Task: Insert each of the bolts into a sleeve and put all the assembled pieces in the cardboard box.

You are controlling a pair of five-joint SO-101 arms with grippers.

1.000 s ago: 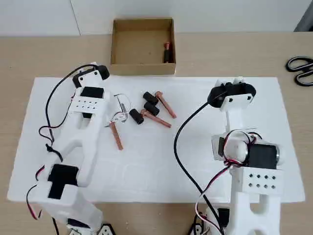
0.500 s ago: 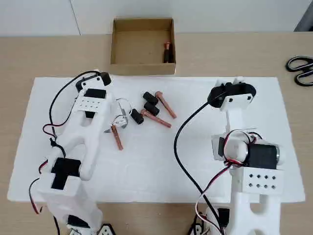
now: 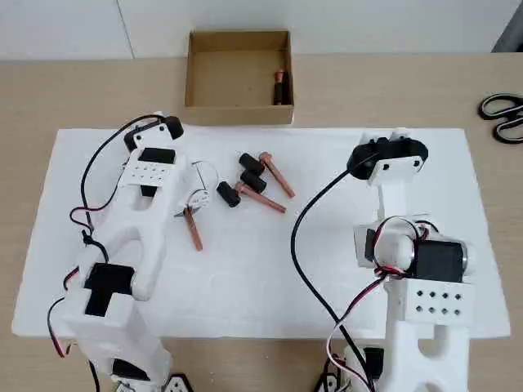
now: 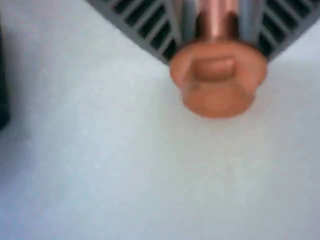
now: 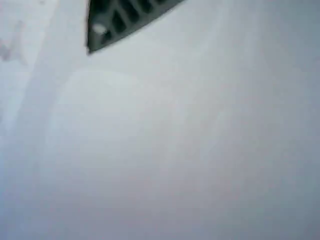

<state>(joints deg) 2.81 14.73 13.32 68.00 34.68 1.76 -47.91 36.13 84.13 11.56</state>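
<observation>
My left gripper (image 3: 191, 209) is shut on the head end of a copper bolt (image 3: 194, 230), whose shaft lies on the white foam mat (image 3: 270, 269). Its flanged head (image 4: 217, 80) sits close up between the ribbed fingers (image 4: 150, 25). Right of it lie three black sleeves (image 3: 228, 193) (image 3: 253, 181) (image 3: 252, 163) and two loose bolts (image 3: 261, 198) (image 3: 276, 174). The cardboard box (image 3: 204, 77) at the back holds one assembled piece (image 3: 279, 86). My right arm (image 3: 388, 159) stands over the mat's right side, one ribbed finger (image 5: 125, 20) just above bare foam.
Black scissors (image 3: 502, 114) lie on the wooden table at the far right. Cables hang along both arms. The mat's front and middle stretch between the arms is bare foam.
The left gripper has drawn in around the bolt's head and shifted slightly, nudging the bolt a little. The right arm has not moved.
</observation>
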